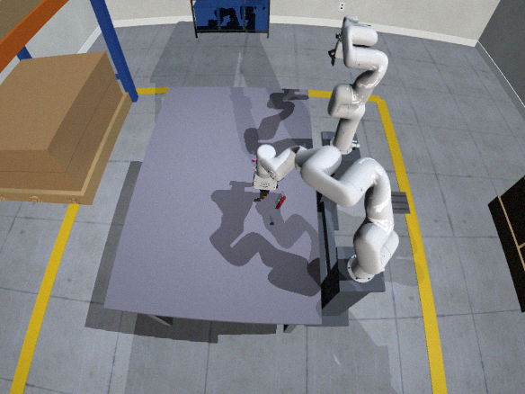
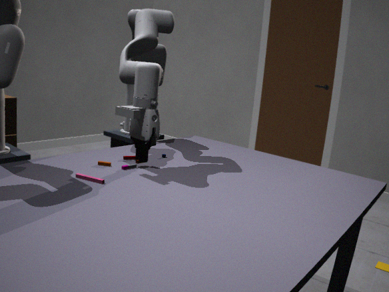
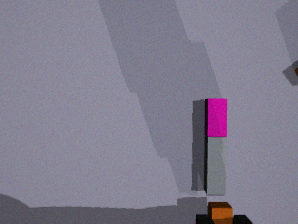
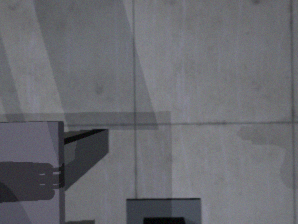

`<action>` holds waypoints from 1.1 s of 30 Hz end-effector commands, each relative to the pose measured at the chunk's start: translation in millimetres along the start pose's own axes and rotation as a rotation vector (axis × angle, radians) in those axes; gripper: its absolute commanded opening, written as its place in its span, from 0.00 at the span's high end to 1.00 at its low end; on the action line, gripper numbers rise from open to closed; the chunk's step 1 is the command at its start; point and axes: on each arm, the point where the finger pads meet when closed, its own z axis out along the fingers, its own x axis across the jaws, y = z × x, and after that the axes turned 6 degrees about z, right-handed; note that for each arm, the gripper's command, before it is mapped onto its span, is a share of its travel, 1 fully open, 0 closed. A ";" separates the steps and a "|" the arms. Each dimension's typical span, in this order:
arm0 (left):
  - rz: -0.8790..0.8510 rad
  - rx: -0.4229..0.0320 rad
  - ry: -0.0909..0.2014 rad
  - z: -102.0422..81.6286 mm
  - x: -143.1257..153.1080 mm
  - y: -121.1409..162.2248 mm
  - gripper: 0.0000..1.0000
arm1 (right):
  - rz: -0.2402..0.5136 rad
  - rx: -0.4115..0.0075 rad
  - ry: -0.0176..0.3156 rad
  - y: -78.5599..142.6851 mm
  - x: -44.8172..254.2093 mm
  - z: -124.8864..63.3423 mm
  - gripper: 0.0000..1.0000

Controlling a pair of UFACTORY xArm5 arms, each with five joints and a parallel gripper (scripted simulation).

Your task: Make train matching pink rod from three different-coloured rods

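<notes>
My left gripper point(image 1: 262, 197) point(image 2: 142, 160) point(image 3: 220, 220) is shut on an orange rod point(image 3: 220, 206) point(image 2: 137, 161), held low over the table. In the left wrist view its end is just short of the grey rod point(image 3: 216, 166) point(image 2: 132, 166), in line with it. The magenta rod point(image 3: 217, 118) point(image 2: 124, 167) touches the grey rod's other end. The pink rod point(image 2: 90, 179) point(image 1: 254, 159) lies apart, partly hidden in the top view. My right gripper point(image 1: 333, 55) is open, raised far from the rods; its fingers are outside the right wrist view.
A red rod point(image 1: 280, 201) point(image 2: 128, 157) and a small blue rod point(image 1: 271, 223) point(image 2: 164, 155) lie near the left gripper. Another orange rod point(image 2: 104, 163) point(image 3: 296, 71) lies between the pink and red rods. The table point(image 1: 180, 270) carries both arms' shadows.
</notes>
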 end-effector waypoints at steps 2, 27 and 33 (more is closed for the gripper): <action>0.000 0.003 -0.005 -2.2 -1.6 -0.9 0.94 | 0.000 0.005 -0.001 -1.1 -0.1 -1.8 0.00; 0.000 0.003 -0.005 1.5 -1.6 -0.9 0.94 | 0.000 0.005 -0.001 -1.1 -0.1 -1.8 0.00; 0.000 0.003 -0.005 5.6 -1.6 -0.9 0.94 | 0.000 0.005 -0.001 -1.1 -0.1 -1.8 0.00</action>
